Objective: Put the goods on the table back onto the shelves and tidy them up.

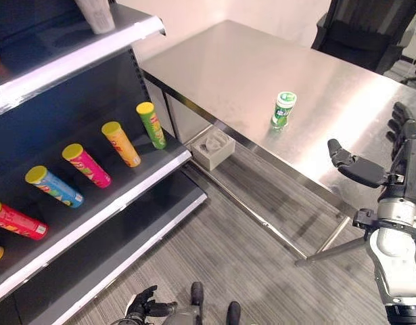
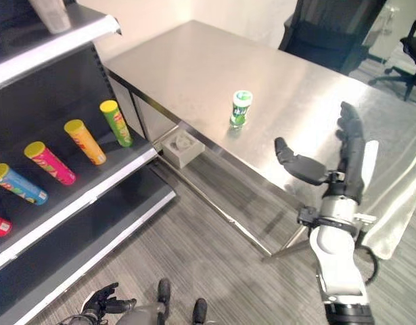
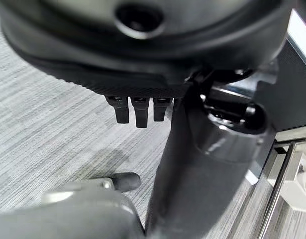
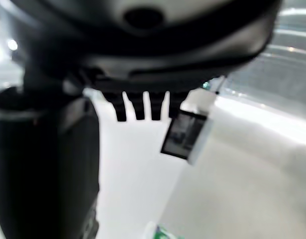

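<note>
**Green canister standing alone on the steel table, right hand raised beside it**

A small green canister (image 1: pixel 283 110) with a white lid is standing upright near the middle of the frame, on the steel table (image 1: pixel 262 61) that is filling the upper right. The right hand (image 2: pixel 343 159) is raised at the right edge, well apart from the canister, with its fingers (image 2: pixel 348 128) stretching straight and its thumb (image 2: pixel 299 164) sticking out sideways; it is holding nothing. The left hand (image 1: pixel 141 305) is showing at the bottom edge over the grey floor, its fingers loosely spread and empty.

On the left, a dark shelf unit (image 1: pixel 120 196) is carrying a row of tubes standing upright on its middle shelf: a red tube (image 1: pixel 17 221), a blue tube (image 1: pixel 54 186), a pink tube (image 1: pixel 86 165), an orange tube (image 1: pixel 121 143) and a green tube (image 1: pixel 151 124), each apart from the next. A grey block (image 1: pixel 214 148) is sitting on the floor between the shelf and the table. A black chair (image 1: pixel 370 30) is standing in the upper right corner.
</note>
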Available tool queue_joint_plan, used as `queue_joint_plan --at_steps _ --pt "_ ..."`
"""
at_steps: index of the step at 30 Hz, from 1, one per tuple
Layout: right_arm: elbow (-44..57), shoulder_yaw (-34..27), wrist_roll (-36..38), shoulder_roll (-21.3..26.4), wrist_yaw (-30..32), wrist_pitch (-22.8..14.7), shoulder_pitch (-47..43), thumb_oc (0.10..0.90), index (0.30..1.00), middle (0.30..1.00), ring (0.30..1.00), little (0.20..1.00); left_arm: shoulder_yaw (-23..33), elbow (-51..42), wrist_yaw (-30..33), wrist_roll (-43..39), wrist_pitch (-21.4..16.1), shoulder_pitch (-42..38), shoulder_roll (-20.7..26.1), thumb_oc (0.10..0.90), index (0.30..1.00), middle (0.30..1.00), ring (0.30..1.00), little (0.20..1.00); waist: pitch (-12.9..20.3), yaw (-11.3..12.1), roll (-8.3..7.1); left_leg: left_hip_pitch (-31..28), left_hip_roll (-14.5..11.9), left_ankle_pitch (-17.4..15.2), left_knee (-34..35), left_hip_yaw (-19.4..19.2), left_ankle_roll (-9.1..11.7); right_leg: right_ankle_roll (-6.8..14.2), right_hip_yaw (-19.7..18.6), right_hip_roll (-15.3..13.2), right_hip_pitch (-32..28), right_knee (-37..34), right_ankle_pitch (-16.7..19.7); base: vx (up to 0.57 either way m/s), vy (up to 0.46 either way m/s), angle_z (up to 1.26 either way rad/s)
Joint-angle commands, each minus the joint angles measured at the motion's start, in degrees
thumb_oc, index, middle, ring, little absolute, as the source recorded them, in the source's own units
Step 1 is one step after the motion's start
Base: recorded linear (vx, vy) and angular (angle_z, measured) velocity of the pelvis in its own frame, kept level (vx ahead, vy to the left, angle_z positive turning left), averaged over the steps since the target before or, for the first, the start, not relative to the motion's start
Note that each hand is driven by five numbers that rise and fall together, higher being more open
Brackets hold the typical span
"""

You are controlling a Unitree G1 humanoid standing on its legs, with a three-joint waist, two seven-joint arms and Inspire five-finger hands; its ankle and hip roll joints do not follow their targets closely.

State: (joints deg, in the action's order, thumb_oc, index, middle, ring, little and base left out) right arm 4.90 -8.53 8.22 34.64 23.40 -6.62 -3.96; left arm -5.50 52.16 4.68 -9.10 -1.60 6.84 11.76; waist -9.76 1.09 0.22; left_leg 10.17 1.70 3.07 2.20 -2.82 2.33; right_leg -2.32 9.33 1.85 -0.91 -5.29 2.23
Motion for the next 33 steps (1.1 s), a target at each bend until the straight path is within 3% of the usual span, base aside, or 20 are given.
queue_joint_plan --at_steps 1,5,7,8,9,10,11,13,14,17,27,33 --pt "3.83 -4.51 1.11 3.88 -1.54 -4.52 -7.83 0.8 0.9 0.9 0.9 0.9 -0.83 2.92 0.71 1.95 -0.92 -1.22 3.39 0.8 0.9 0.9 0.9 0.9 0.94 1.98 -1.55 -4.83 -0.88 -0.93 -0.28 -1.68 -0.36 8.97 0.26 -3.95 -0.35 0.31 -1.08 0.14 0.103 -0.67" --pt "3.09 -3.91 1.64 4.38 -3.1 -4.26 -7.14 0.8 0.9 0.9 0.9 0.9 -0.5 5.44 0.95 2.51 -0.75 -1.76 3.63 0.8 0.9 0.9 0.9 0.9 1.05 1.91 -2.27 -7.26 -1.14 -0.65 2.01 -2.65 -1.06 8.86 -0.61 -4.55 -0.17 3.76 -2.34 0.1 0.106 -0.23" --pt "3.16 -3.77 0.82 3.72 -3.73 -3.77 -6.6 0.8 0.9 0.9 0.9 0.9 -0.17 5.24 0.82 2.22 -0.54 -2.22 4.23 0.8 0.9 0.9 0.9 0.9 -0.25 2.16 -2.64 -7.9 -1.45 -0.83 2.43 -3.17 -1.94 9.85 -0.71 -5.0 3.45 12.47 -3.36 -0.04 0.117 -0.05" --pt "2.34 -3.0 1.28 1.14 -3.54 -3.63 -7.16 0.8 0.9 0.9 0.9 0.9 -0.03 4.8 1.48 2.4 -0.32 -3.3 5.77 0.8 0.9 0.9 0.9 0.9 -3.09 1.8 -2.93 -9.01 -2.47 -0.76 2.74 -3.33 -3.16 13.95 -1.76 -7.06 11.72 28.85 -0.57 -0.05 0.087 -0.17" --pt "1.95 -2.93 1.41 0.71 -3.55 -3.65 -7.14 0.8 0.9 0.9 0.9 0.9 -0.02 4.4 1.46 2.51 -0.37 -3.2 5.97 0.8 0.9 0.9 0.9 0.9 -2.9 2.1 -3.0 -9.01 -2.73 -1.08 2.75 -3.12 -3.02 13.42 -1.65 -8.58 12.3 28.52 -1.23 -0.01 -0.027 -0.33" --pt "0.68 -2.93 1.61 0.53 -3.65 -3.48 -7.09 0.8 0.9 0.9 0.9 0.9 -0.33 3.93 1.29 2.58 -0.8 -3.45 6.02 0.8 0.9 0.9 0.9 0.9 -2.45 2.67 -3.02 -8.94 -3.56 -1.7 2.8 -2.63 -2.3 12.36 -0.54 -12.01 11.89 23.2 -1.45 0.12 -0.212 -0.32" --pt "-1.43 -3.0 1.56 1.52 -3.16 -3.27 -7.73 0.8 0.9 0.9 0.9 0.9 -1.46 3.82 1.38 2.89 -1.19 -4.8 6.13 0.8 0.9 0.9 0.9 0.9 -2.38 2.21 -3.47 -8.83 -3.31 -2.55 2.8 -1.14 -1.47 12.19 -1.82 -13.42 11.52 13.24 0.71 0.15 -0.22 0.12" --pt "-1.77 -3.31 1.16 1.62 -3.04 -2.56 -6.77 0.8 0.9 0.9 0.9 0.9 -1.06 3.69 1.26 3.29 -1.09 -4.76 6.51 0.8 0.9 0.9 0.9 0.9 -1.69 2.1 -4.66 -9.29 -2.45 -3.39 2.76 -0.78 -1.39 13.43 -3.04 -13.72 8.82 5.61 2.87 0.17 -0.15 0.42" --pt "-1.95 -4.02 -0.05 0.43 -2.69 -1.83 -4.88 0.8 0.9 0.9 0.9 0.9 -0.4 4.04 1.48 3.23 -0.98 -4.22 5.7 0.8 0.9 0.9 0.9 0.9 -0.51 2.24 -5.79 -9.94 -1.95 -3.67 2.76 -0.7 -1.29 13.98 -2.25 -14.08 7.56 4.82 4.74 0.19 -0.138 0.21" --pt "-1.78 -5.2 -0.84 0.18 -2.95 -1.07 -3.05 0.8 0.9 0.9 0.9 0.9 0.02 4.39 1.39 2.93 -0.94 -3.9 4.97 0.8 0.9 0.9 0.9 0.9 0.19 1.9 -5.86 -10.32 -2.37 -3.73 2.8 -0.45 -0.86 13.89 -1.96 -13.68 6.42 3.67 5.2 0.11 -0.097 0.71" --pt "-2.17 -6.44 -1.08 0.96 -3.78 -0.19 -1.14 0.8 0.9 0.9 0.9 0.9 -0.7 6.07 0.63 4.43 -0.28 -1.64 3.83 0.8 0.9 0.9 0.9 0.9 1.77 1.74 -4.78 -11.69 -4.54 -4.39 2.8 0.57 0.9 12.97 1.43 -12.47 2.0 0.62 3.69 0.07 -0.074 0.13" --pt "-7.8 -2.79 2.59 2.86 -5.83 -0.13 -4.8 0.8 0.9 0.9 0.9 0.9 -1.34 5.79 0.04 4.57 -0.2 0.16 4.09 0.8 0.9 0.9 0.9 0.9 2.26 3.1 -3.9 -12.32 -4.91 -4.53 2.8 0.78 1.51 12.68 2.95 -12.49 0.11 0.38 2.61 0.04 -0.015 0.08"
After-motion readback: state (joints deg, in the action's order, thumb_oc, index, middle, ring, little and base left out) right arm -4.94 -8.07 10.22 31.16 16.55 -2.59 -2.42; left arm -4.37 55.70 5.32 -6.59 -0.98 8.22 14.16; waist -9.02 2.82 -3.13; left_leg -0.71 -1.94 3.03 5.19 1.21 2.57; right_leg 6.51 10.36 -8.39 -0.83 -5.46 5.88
